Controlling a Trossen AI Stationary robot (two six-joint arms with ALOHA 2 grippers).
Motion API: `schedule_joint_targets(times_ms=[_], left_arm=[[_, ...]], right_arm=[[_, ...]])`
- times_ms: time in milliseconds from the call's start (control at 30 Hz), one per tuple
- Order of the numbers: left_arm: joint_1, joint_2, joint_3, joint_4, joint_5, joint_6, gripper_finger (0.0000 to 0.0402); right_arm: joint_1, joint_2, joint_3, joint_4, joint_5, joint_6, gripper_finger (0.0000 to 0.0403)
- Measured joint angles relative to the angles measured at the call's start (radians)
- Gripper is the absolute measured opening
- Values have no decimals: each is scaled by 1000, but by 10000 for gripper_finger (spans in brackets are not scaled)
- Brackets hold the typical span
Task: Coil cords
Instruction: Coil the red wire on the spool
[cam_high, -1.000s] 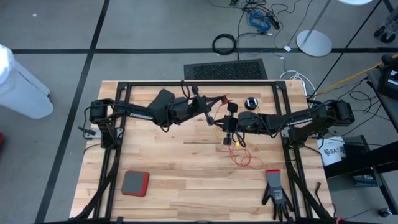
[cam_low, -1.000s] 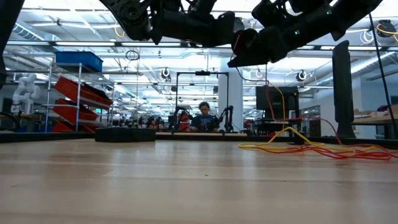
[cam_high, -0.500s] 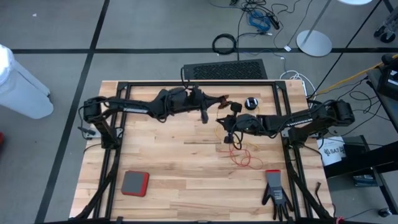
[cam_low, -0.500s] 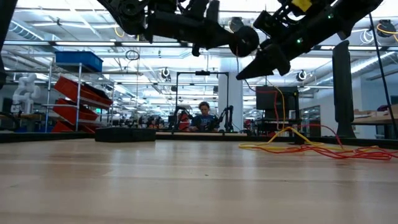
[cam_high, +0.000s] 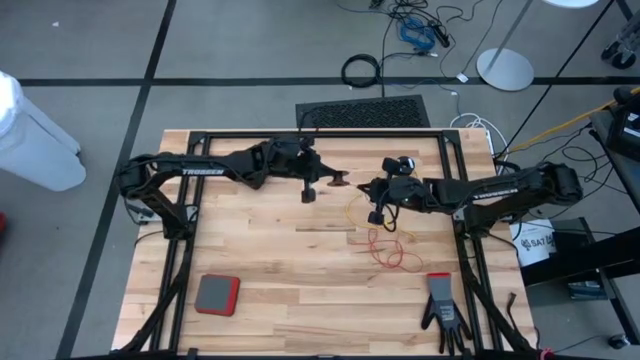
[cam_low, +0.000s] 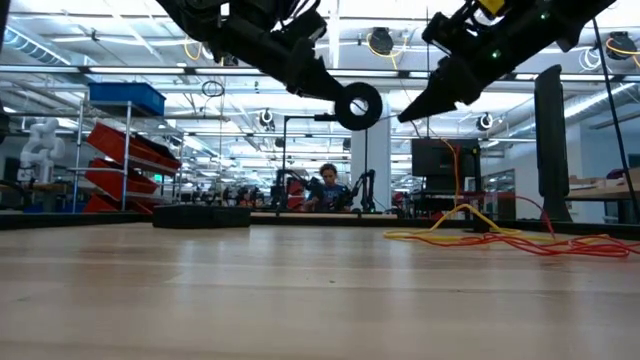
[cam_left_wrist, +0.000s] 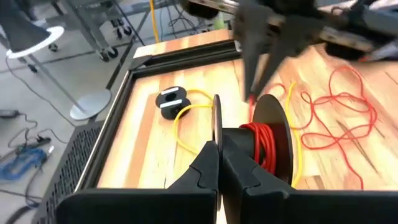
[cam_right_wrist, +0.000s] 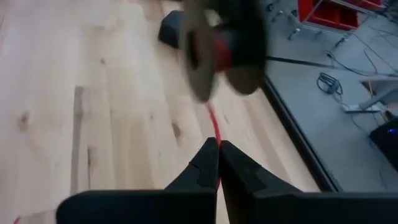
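Note:
My left gripper (cam_high: 322, 183) is shut on a small black reel (cam_high: 338, 181) wound with reddish-orange cord (cam_left_wrist: 264, 140), held above the table's far middle; the low view shows the reel (cam_low: 357, 105) face-on. My right gripper (cam_high: 377, 197) is just right of it, shut on the reddish-orange cord (cam_right_wrist: 214, 132). The cord's loose loops (cam_high: 388, 250) lie on the table. A second reel (cam_left_wrist: 171, 99) lies on the table near the far edge, with the yellow cord (cam_left_wrist: 186, 113) running from it. My left gripper pinches the edge of the reel's thin side disc (cam_left_wrist: 216, 121) between its two fingers. The reel is lifted clear of the table, its axle level. My right gripper pinches the reddish-orange cord (cam_right_wrist: 216, 140) between its fingertips, a short way from the reel. The cord runs on from the fingers to the reel.
A black rail frame (cam_high: 320, 135) borders the table. A red and grey pad (cam_high: 217, 294) lies at the near left, a black glove (cam_high: 443, 308) at the near right. A black grille (cam_high: 362, 112) sits past the far edge.
My left gripper has turned about its wrist and swung the reel, which now faces the low camera instead of showing edge-on. My right gripper has gone toward the table's far edge with the cord.

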Motion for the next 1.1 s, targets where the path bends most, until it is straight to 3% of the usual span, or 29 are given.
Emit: schedule_joint_targets(times_ms=[333,667,933,1100], left_arm=[[-64,41,0,61,-147,146,0],[-141,117,-2,258,-420,292,0],[-170,162,-2,373,-555,363,0],[-164,187,-2,438,-621,362,0]], right_arm=[[-6,-12,0,102,-101,68,0],[-8,-2,0,164,-81,127,0],[-9,14,0,241,-48,112,0],[-6,17,2,292,-79,101,8]])
